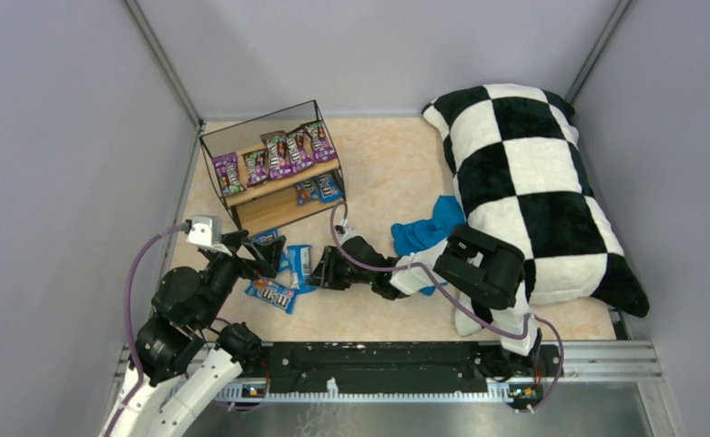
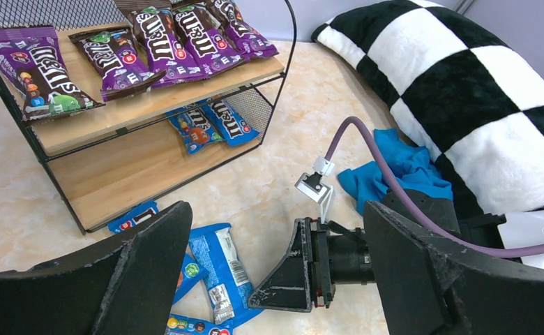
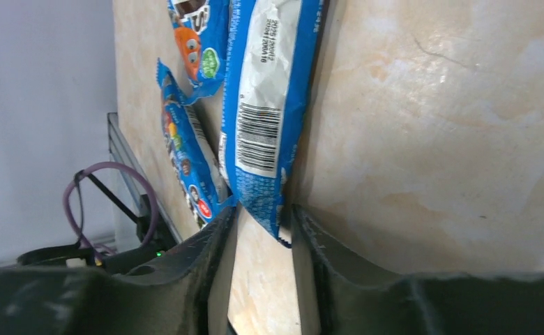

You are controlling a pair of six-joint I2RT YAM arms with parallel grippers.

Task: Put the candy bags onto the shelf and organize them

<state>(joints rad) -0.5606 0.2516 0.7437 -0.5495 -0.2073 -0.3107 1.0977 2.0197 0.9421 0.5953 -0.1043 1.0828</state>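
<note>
Looking down from the top camera, I see the shelf (image 1: 269, 211) at the far left of the table (image 1: 388, 173). Purple candy bags (image 1: 278, 150) line its upper board and a blue pair (image 1: 319, 189) lies on the lower one. More blue bags lie loose on the table in front of it, between my arms. My right gripper (image 1: 322, 271) sits at the end of one blue candy bag (image 1: 299, 262), and my left gripper (image 1: 268, 257) hovers just beside the same heap. The checkered pillow (image 1: 533, 182) and blue cloth (image 1: 429, 228) lie to my right, away from the shelf.

From my left wrist, my left fingers (image 2: 144, 244) are spread wide and hold nothing. The lower board shows bare wood left of the blue pair, and the wire frame is open at the front.

From my right wrist, the bag's crimped end lies between my two fingers (image 3: 217, 244), which stand narrowly apart. Whether they pinch it yet I cannot tell. I judge I should take that seam squarely and lift before swinging, so the neighbouring bag (image 3: 185, 153) is not dragged. Then I should enter from the front, under the upper board. My left arm looks like the nearest obstacle.
</note>
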